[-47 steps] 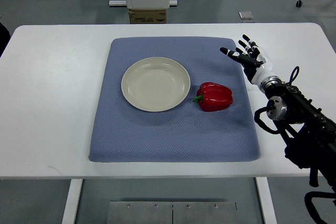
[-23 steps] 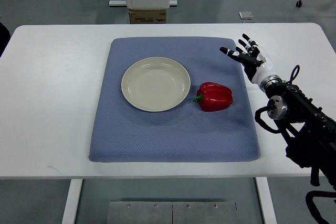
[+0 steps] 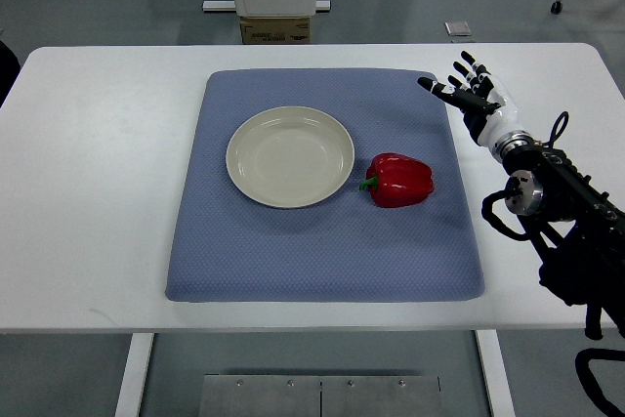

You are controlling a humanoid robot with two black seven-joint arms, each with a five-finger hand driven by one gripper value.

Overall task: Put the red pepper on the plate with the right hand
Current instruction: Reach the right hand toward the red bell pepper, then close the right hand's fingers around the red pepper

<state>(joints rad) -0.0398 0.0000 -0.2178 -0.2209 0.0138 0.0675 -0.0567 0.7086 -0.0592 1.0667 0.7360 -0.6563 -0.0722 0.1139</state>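
On my white bench (image 3: 98, 192), a blue mat (image 3: 293, 251); my right hand (image 3: 476, 100), fingers spread and empty, has drifted farther right of the red pepper (image 3: 398, 181).

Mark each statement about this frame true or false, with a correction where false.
1. The red pepper lies on the plate. False: it lies on the blue mat, right of the plate.
2. The right hand holds the pepper. False: its fingers are spread, holding nothing.
3. The plate is bare. True.
4. The pepper's green stem points toward the plate. True.
5. The left hand rests on the mat. False: it is out of view.
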